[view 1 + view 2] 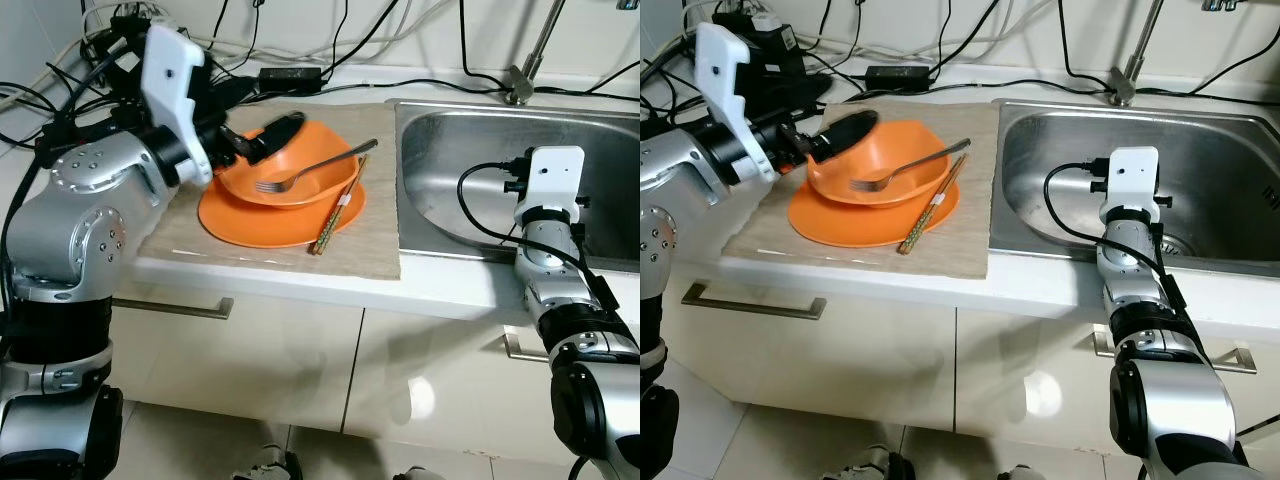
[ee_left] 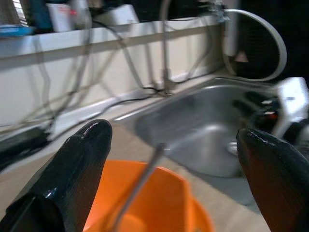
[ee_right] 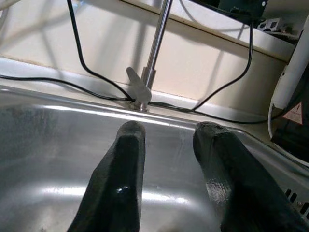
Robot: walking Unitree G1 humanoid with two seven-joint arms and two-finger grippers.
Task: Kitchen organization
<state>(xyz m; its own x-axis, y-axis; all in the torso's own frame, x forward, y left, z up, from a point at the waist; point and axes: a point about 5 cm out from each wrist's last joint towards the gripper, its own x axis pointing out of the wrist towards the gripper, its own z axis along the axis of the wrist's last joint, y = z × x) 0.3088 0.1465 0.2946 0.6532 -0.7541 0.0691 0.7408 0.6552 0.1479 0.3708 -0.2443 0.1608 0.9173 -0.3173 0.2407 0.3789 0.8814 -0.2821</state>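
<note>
Left eye view, scene: an orange bowl [image 1: 288,170] sits on an orange plate [image 1: 280,215] in the upper middle of the frame, on a beige mat [image 1: 365,250] on the white desk [image 1: 450,295]; the steel sink [image 1: 455,150] fills the upper right.
Fork: a metal fork [image 1: 315,170] lies in the bowl, tines low toward frame left, handle rising over the rim toward the sink; its long axis runs lower left to upper right.
Chopsticks: a pair of chopsticks [image 1: 340,212] rests across the plate's right edge, long axis running from near the fork handle down toward the mat's front edge.
Left gripper: the left gripper [image 1: 835,135] is in the air well above the bowl's far-left rim, fingers spread wide; in the left wrist view the bowl and fork handle show between the two black fingers [image 2: 72,164], with nothing gripped.
Right gripper: the right gripper [image 3: 171,159] hangs over the sink basin, fingers a little apart, holding nothing.
Step in hand: probably taking hold of the bowl by its rim.
Doing it well: one finger inside the wall and one outside, clear of the fork; close firmly, then lift level so that the fork does not slide out toward the sink.
Risk: the bowl may drag the plate, or tip the fork.
</note>
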